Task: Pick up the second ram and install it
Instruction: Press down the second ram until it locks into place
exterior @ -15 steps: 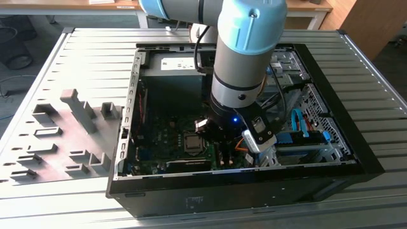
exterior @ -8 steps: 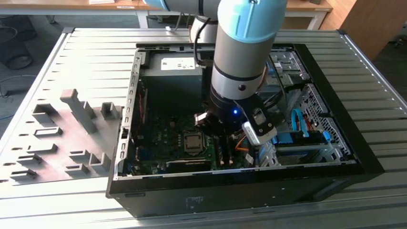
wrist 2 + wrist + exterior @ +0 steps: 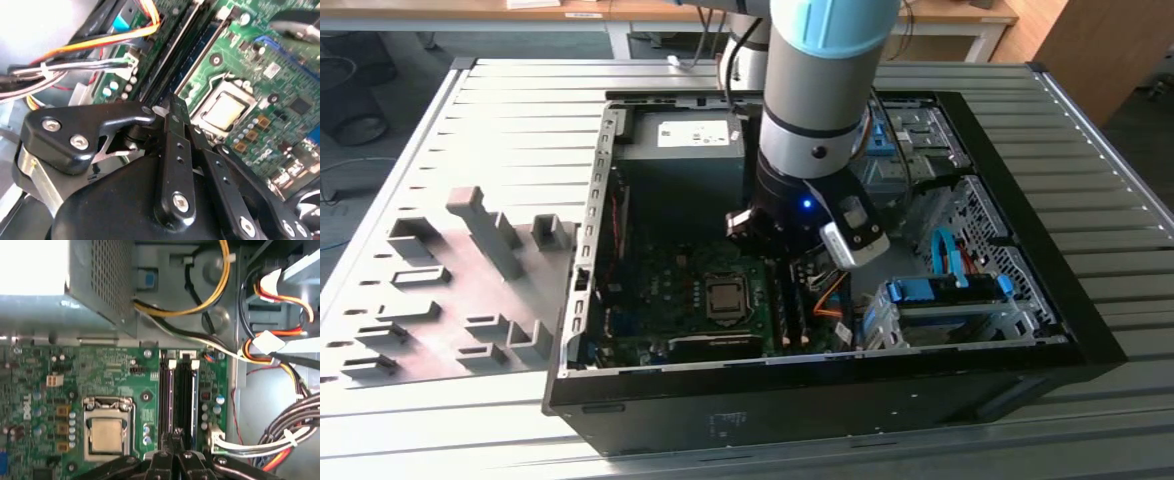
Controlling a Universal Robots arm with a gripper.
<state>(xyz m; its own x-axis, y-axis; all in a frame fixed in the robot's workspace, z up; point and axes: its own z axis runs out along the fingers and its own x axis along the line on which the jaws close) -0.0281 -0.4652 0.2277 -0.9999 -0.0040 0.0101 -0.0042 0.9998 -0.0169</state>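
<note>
gripper point(image 3: 176, 436) fingers pressed together, nothing between them, hovering low over the memory slots | second ram point(image 3: 184, 390) already sitting in its slot, roughly 3 o'clock of the CPU socket point(image 3: 107, 426) in the first wrist view | computer case point(image 3: 1067, 330) open on the table point(image 3: 480, 120)

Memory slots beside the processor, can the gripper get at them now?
Probably yes: the gripper hangs right over the memory slots, and the cables lie beside them, not across.
</note>
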